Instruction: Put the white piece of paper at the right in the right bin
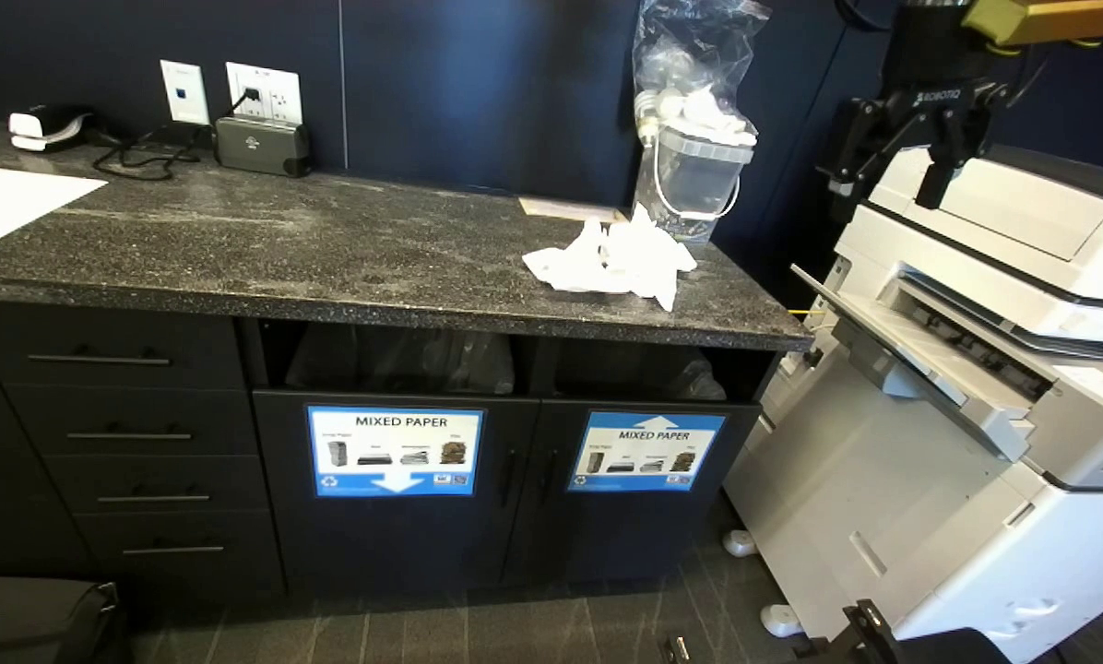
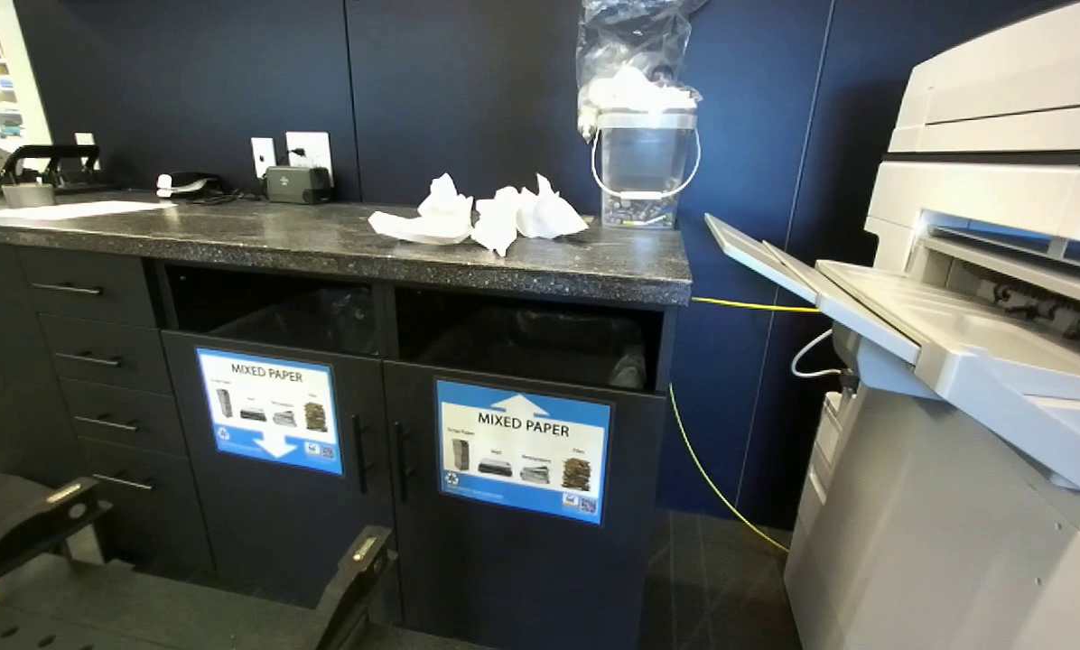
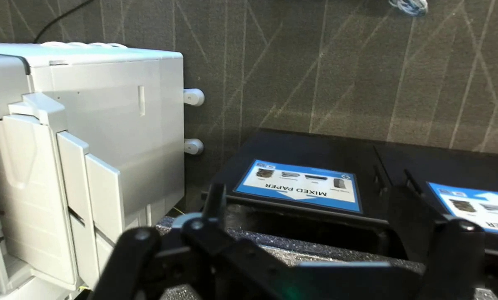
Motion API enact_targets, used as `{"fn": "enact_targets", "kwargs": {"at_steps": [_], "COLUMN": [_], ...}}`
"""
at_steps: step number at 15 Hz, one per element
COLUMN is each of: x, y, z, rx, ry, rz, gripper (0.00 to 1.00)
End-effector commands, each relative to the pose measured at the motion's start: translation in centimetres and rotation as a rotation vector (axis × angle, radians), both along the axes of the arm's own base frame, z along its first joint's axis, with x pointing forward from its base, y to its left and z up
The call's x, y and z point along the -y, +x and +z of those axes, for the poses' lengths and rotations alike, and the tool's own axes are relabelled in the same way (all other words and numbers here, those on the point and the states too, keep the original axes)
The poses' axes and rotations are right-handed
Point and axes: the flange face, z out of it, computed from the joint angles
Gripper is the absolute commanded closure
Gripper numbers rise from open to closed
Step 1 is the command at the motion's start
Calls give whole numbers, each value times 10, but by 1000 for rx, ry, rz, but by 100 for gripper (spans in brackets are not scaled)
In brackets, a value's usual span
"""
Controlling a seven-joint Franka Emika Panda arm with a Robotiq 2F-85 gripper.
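The white piece of paper, a crumpled wad, lies on the counter's right part in both exterior views (image 1: 648,254) (image 2: 535,217). Another crumpled white paper (image 1: 570,263) (image 2: 427,217) lies left of it; they overlap in an exterior view. The right bin (image 1: 598,535) (image 2: 522,578) is an open slot above a dark door with a blue "MIXED PAPER" sign, arrow up. Its door shows upside down in the wrist view (image 3: 315,146). My gripper (image 1: 888,189) is open and empty, raised right of the counter by the printer; in the wrist view its fingers (image 3: 315,208) stand apart. No paper shows there.
The left bin (image 2: 287,542) also has a "MIXED PAPER" sign, arrow down. A clear bucket (image 1: 699,175) stands at the counter's back right. A white printer (image 1: 883,516) with a protruding tray (image 1: 920,369) stands right. A flat white sheet (image 1: 17,198) lies left.
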Motion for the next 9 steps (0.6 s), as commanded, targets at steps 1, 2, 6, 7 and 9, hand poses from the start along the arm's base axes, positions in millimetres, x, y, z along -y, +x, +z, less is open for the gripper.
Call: {"fn": "enact_targets", "kwargs": {"at_steps": [1,2,6,7,9], "x": [1,0,-3,-3,-3], "y": [3,4,5,5,6], "z": [11,11,3,3,3], "rx": [65,72,49,49,51], "ry": [88,101,112,116,118], "rz": [15,16,-13,-15,-16], "gripper": [0,0,0,0,0]}}
